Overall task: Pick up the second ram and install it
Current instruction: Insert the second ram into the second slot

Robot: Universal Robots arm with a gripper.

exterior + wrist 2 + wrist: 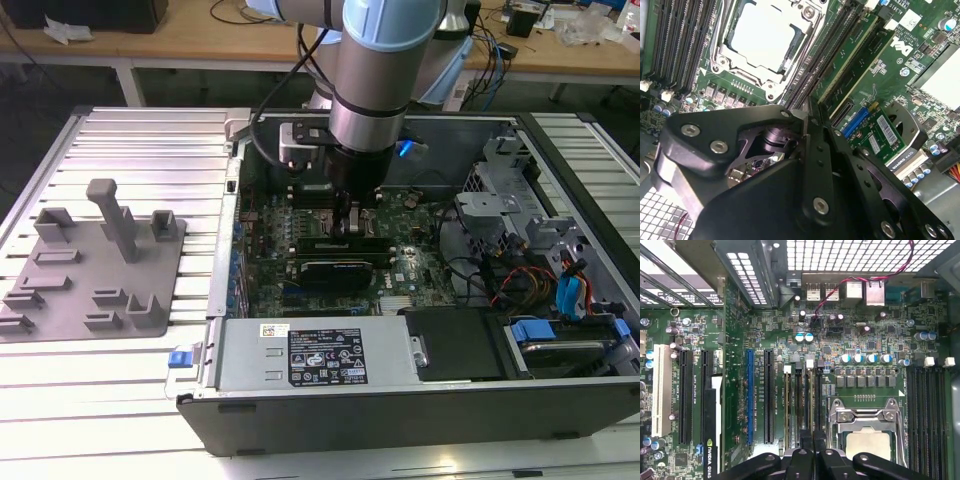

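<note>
Gripper: in the exterior view the gripper point(352, 215) hangs low inside the open computer case point(400, 405), right over the motherboard point(420, 262), just beside the CPU socket point(318, 228).
Grasp: in the second wrist view the black fingers point(840, 150) are pinched together on a thin dark edge, which I take to be the second ram point(815, 111), seen end-on.
Ram position: it sits clamped at the fingertips, above the row of long black memory slots point(832, 37) that runs along one side of the socket; whether it touches a slot I cannot tell.
Neighbouring stick: a green memory stick point(852, 50) is already seated in a slot of that same row.
Socket: its metal frame is closed around a pale square centre in both wrist views.
Expansion slots: a blue slot point(750, 395) stands among black ones, with a white slot point(661, 390) at the far side.
Writing: a black-and-white sticker point(325, 355) covers the grey power supply box point(245, 365), with a small yellow and white tag point(274, 330) beside it; white stickers point(910, 20) and white printing dot the board.
Outside the case: a grey fixture plate point(90, 270) with upright posts lies on the ribbed table point(150, 130), well apart from the case at the exterior view's left.
</note>
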